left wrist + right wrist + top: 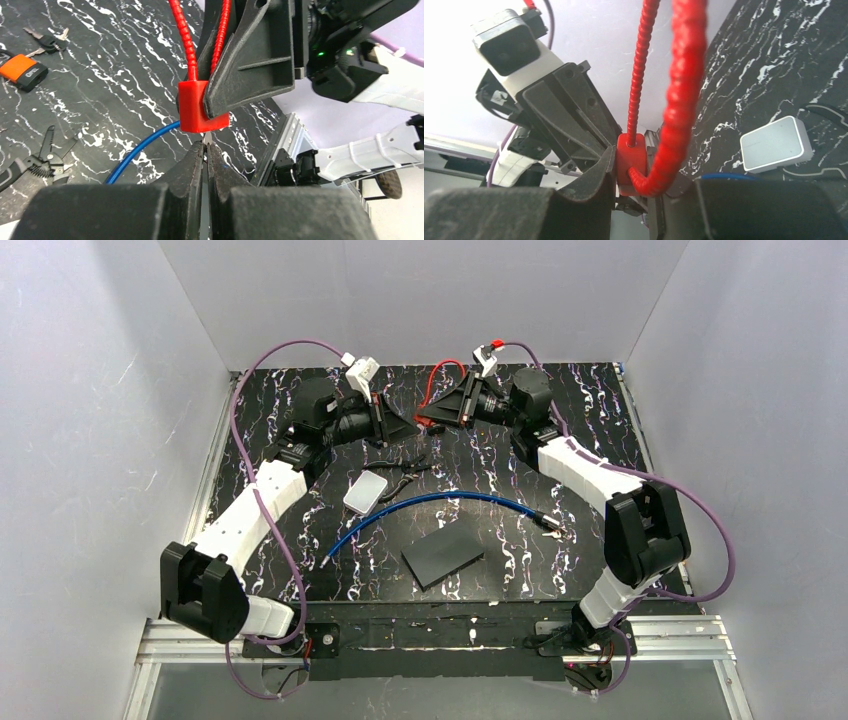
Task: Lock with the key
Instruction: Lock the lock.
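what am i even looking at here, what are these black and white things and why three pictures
These are two robot arms, left and right, bolted to the near edge of a marbled table. The wide picture comes from a camera above and behind them. The other two come from a camera on each wrist, looking past its own fingers.

On the table lie a blue cable, a white box, a black plate, pliers, an orange padlock and keys.

The right gripper is shut on the block of a red loop. The left gripper pinches a thin pale piece just under that block. It may be a key, but I cannot tell.
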Controlling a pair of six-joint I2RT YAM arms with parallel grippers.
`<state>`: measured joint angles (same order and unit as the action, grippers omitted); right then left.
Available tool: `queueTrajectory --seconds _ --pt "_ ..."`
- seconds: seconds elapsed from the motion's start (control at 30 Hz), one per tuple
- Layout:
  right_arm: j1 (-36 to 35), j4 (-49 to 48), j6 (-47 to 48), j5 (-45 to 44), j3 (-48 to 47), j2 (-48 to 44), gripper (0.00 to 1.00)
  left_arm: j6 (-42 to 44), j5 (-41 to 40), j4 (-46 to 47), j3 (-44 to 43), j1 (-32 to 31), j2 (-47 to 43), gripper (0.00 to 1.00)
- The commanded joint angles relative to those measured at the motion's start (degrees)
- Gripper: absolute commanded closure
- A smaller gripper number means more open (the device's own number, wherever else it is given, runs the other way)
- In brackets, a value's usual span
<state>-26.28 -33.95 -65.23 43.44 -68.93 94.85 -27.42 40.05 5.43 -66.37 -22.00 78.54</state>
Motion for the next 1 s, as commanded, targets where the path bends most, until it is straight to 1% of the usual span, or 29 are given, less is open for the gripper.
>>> queueTrajectory --seconds 0.0,0.1,0.17,0.23,0.3,0.33,0.37,0.4,0.43,0.47,0.57,0.67,0.73,0.8,0.97 --pt "2.2 7.4 6.5 -10.0 -6.1 -3.6 0.99 4.3 -0.6 -10.7 -1.7 -0.3 -1.8 1.0" --pt "1.9 12.9 8.2 -11.4 -8.2 -3.6 0.99 5.8 -2.4 -12.3 -2.5 -0.2 -1.4 1.0" --pt "1.9 13.3 8.2 -11.6 -8.4 -3.4 0.99 6.4 -2.3 -12.4 -2.8 -0.2 -1.2 1.0" --pt "1.8 12.3 8.1 -11.3 -8.1 -3.4 0.99 6.0 0.4 -11.2 -2.7 -0.2 -1.0 1.0" --pt "1.9 8.1 6.8 -9.9 -6.8 -3.2 0.99 1.9 6.3 -6.3 -1.4 0.2 -1.0 0.99" --pt "1.8 5.8 6.1 -9.1 -6.1 -3.1 0.99 -0.9 9.2 -2.1 -0.7 0.7 -1.0 0.89" --pt "1.8 4.2 5.8 -8.4 -5.6 -3.3 0.99 -2.5 11.0 -0.5 -0.7 1.1 -1.0 0.78" --pt "1.8 3.1 5.8 -8.0 -5.0 -3.3 0.99 -3.0 11.5 -0.2 -1.3 1.5 -1.0 0.71" --pt "1.8 1.4 5.4 -7.2 -4.4 -3.4 0.99 -3.2 11.4 -0.2 -1.8 1.9 -1.0 0.66" --pt "1.8 -1.2 4.9 -6.6 -3.5 -3.5 0.99 -3.6 11.4 -0.1 -2.0 2.7 -1.0 0.64" --pt "1.8 -5.3 3.9 -4.9 -2.0 -3.8 0.99 -4.1 11.7 0.4 -2.4 3.8 -1.2 0.59" --pt "1.9 -8.9 2.5 -3.9 -0.9 -3.7 0.99 -3.8 12.1 1.0 -2.0 3.9 -1.2 0.5" --pt "1.8 -12.3 0.5 -3.1 -0.3 -3.3 0.99 -4.3 12.2 2.1 -1.5 3.8 -1.1 0.48" --pt "1.6 -14.7 -0.9 -2.7 0.0 -3.0 0.99 -4.7 12.2 3.1 -1.2 3.8 -0.9 0.49" --pt "0.1 -16.4 -0.9 -2.1 -0.1 -2.9 0.99 -7.7 12.9 7.0 -1.0 3.7 0.0 0.49"
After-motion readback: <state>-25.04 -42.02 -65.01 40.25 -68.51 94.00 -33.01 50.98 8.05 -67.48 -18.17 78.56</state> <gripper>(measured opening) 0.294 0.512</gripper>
